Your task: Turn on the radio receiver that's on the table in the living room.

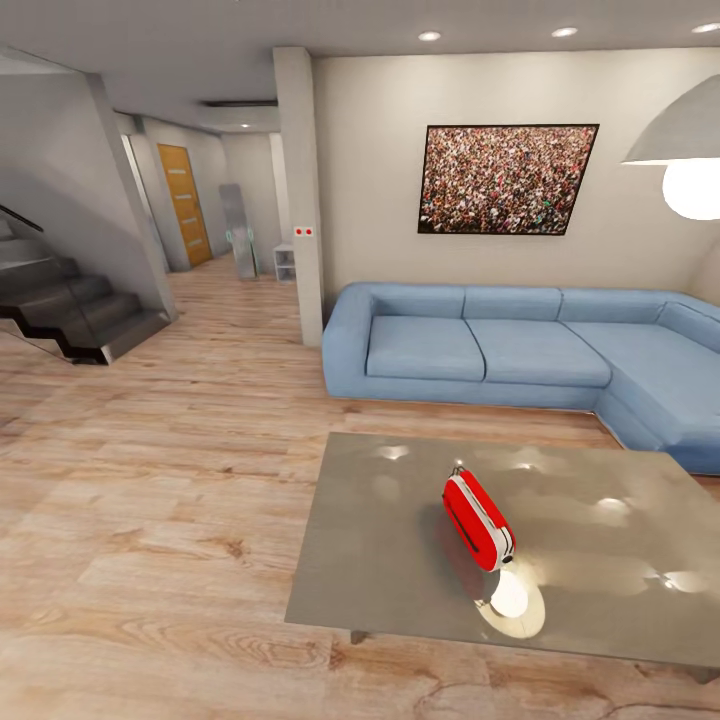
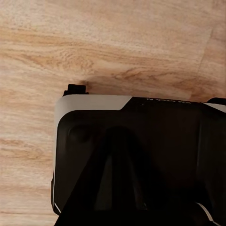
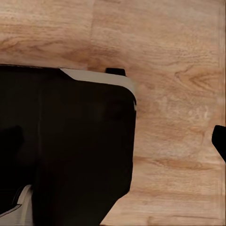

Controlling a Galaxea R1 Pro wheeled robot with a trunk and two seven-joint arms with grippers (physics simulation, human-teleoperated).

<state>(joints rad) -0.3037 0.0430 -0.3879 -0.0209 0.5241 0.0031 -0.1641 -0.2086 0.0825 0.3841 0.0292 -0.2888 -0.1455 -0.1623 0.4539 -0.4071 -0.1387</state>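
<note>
The radio (image 1: 478,520) is a small red oblong with rounded ends and a white stripe along its edge, a short dark stub at its far end; it lies aslant near the middle of the table (image 1: 380,560), alone on the top. The table is low and rectangular, its grey top glossy enough to mirror the ceiling lights as bright patches, one round glare just beside the radio's near end; a short leg shows under the near edge. Beyond the table, apart from it, stands a blue corner sofa (image 1: 480,350) with smooth padded cushions, its long side against a beige wall and its short arm running along the right; above it hangs a dark-framed picture (image 1: 507,179) of a crowd. A white dome lamp (image 1: 690,150) hangs at the upper right. The floor (image 1: 150,480) is light wood plank with visible grain. To the left a square pillar (image 1: 300,190) parts the room from a hallway with an orange door (image 1: 186,203); dark steps (image 1: 70,300) rise at the far left. Both wrist views look down on the plank floor past a dark body with a pale edge; whether either arm's jaws are wide or closed I cannot tell.
</note>
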